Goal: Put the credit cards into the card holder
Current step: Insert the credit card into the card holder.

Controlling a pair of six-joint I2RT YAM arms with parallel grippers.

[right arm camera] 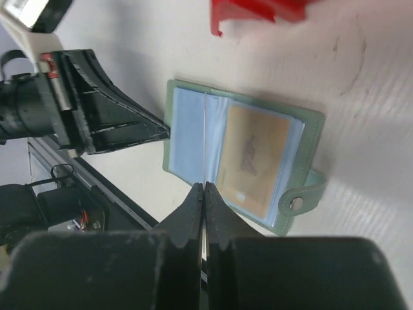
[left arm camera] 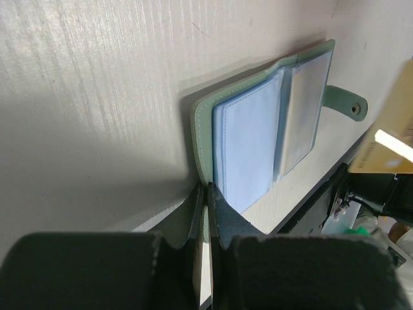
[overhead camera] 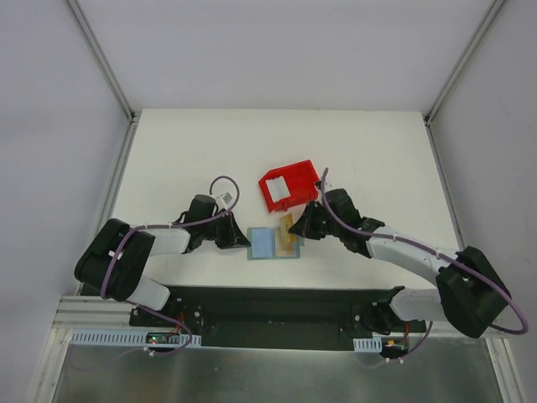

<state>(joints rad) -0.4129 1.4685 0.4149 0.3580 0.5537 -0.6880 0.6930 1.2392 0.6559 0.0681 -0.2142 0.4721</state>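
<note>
The grey-green card holder (overhead camera: 274,244) lies open on the table, its pale blue inside facing up. My left gripper (overhead camera: 242,239) is shut on its left cover edge (left arm camera: 204,152), with the tips (left arm camera: 207,194) pinching the green rim. My right gripper (overhead camera: 295,227) is shut on an orange-gold credit card (overhead camera: 288,227) and holds it upright over the holder's right half. That card is edge-on in the right wrist view (right arm camera: 204,142) above my closed tips (right arm camera: 204,187), and it shows at the right of the left wrist view (left arm camera: 387,139). Another orange-gold card (right arm camera: 253,158) shows inside the holder's right sleeve.
A red plastic bin (overhead camera: 288,186) lies tipped just behind the card holder, and its edge shows in the right wrist view (right arm camera: 258,11). The holder's snap tab (right arm camera: 296,204) sticks out on its right. The table's near edge and a black rail (overhead camera: 268,306) run close in front.
</note>
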